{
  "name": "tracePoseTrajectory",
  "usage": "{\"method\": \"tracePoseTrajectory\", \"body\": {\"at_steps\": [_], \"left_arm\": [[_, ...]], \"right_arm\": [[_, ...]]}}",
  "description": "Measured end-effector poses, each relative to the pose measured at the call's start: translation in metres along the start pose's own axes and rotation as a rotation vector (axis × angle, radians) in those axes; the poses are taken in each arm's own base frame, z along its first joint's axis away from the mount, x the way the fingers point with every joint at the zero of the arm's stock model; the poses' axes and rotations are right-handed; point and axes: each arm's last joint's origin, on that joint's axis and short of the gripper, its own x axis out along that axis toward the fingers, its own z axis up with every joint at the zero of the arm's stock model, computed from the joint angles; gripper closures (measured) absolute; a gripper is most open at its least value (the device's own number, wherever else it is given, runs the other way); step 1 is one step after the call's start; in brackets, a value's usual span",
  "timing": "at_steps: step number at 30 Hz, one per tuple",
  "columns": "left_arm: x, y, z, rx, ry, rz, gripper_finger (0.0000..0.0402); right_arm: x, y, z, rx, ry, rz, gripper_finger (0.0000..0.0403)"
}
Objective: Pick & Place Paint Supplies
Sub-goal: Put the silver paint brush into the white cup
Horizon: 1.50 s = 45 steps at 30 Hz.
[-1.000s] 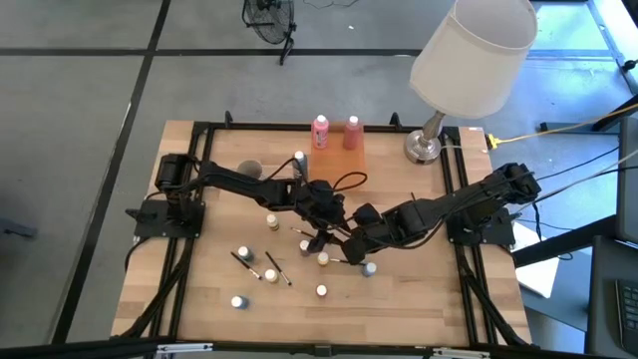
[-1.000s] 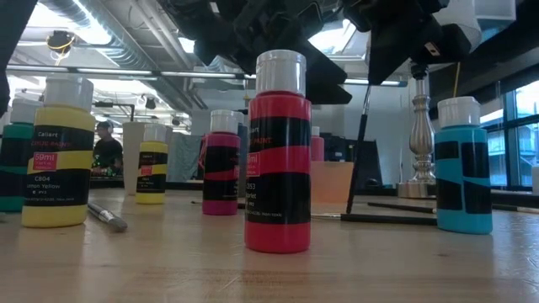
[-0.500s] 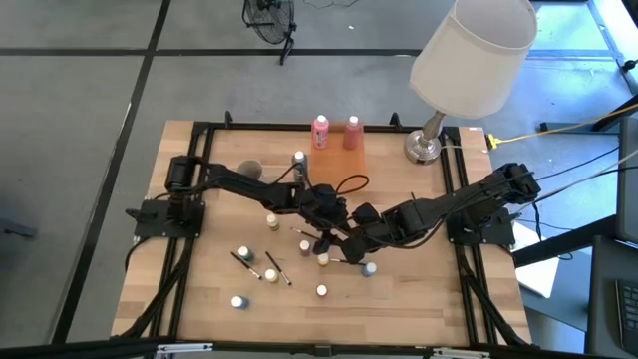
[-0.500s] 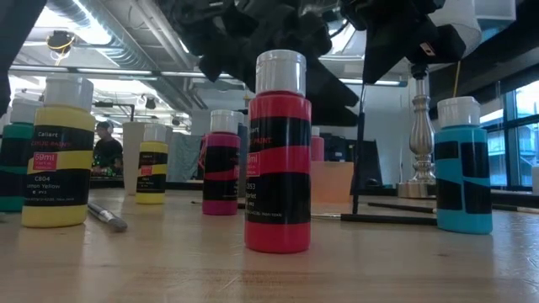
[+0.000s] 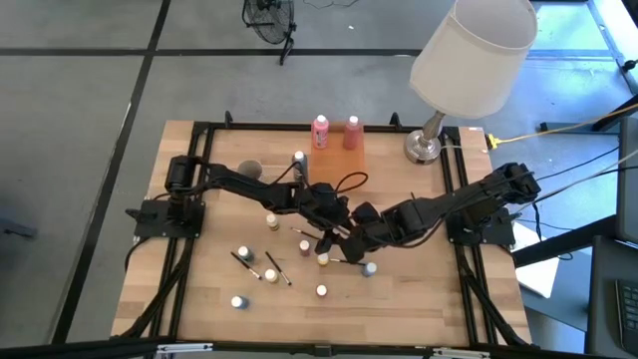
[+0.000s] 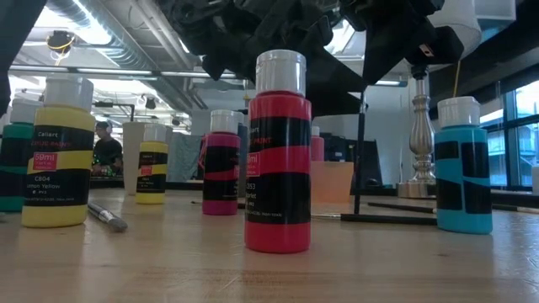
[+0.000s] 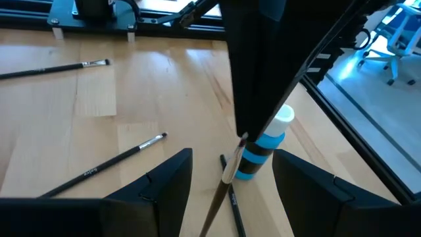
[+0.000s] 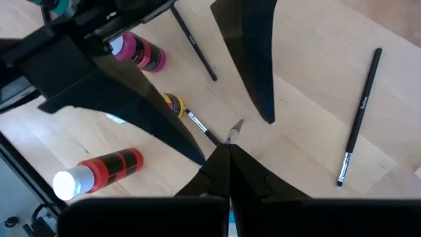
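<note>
The right claw (image 8: 227, 153) is pinching a thin dark paintbrush with a silver collar (image 6: 360, 160) between its two fingers, which are squeezed tight together. It is holding the brush almost straight up and down over the middle of the pale wooden table (image 5: 419, 299), with the low end close to the boards; I cannot tell if it is touching them. The left claw (image 7: 230, 178) is waiting right there with its fingers partly spread, one on each side of the brush, and it is holding nothing. It looks like the brush is being passed from one claw to the other. To do this well, I think the left claw should be closing slowly, with the stick in the middle of its two fingers, so that the brush is not pushed over. The right claw should be hanging on until the left one has a firm grip, or the brush may drop. A small blue bottle with a white cap (image 7: 263, 146) is standing just beside the brush, so the left claw should be moving gently and not bumping it.
</note>
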Motion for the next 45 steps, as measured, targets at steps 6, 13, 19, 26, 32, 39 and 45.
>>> {"method": "tracePoseTrajectory", "body": {"at_steps": [6,13,19,26,32,39,45], "left_arm": [[0.0001,-0.0001,-0.0001,0.008,0.001,0.001,0.0194],[0.0,0.0002,-0.0001,0.035,0.0,0.009,0.0194],[0.0001,0.0001,0.0001,0.085,-0.001,0.01,0.0194],[0.0001,0.0014,0.0011,0.083,-0.012,0.059,0.0194],[0.0002,0.0012,0.0017,0.08,-0.018,0.056,0.0194],[0.0003,0.0008,0.0016,0.057,-0.018,0.053,0.0194],[0.0052,-0.0009,-0.0025,0.033,-0.014,0.045,0.02]], "right_arm": [[0.0004,-0.0007,0.0021,-0.001,-0.002,-0.002,0.0403],[0.0004,-0.0007,0.0021,-0.001,-0.002,-0.001,0.0403],[0.0004,-0.0005,0.0023,-0.001,-0.01,-0.001,0.0403],[0.0004,0.0003,0.0026,0.001,-0.013,0.006,0.0403],[0.0004,0.0003,0.0026,0.001,-0.013,0.006,0.0403],[0.0004,0.0003,0.0027,0.001,-0.015,0.006,0.0403],[0.0004,0.0003,0.0027,0.001,-0.015,0.006,0.0403]]}}
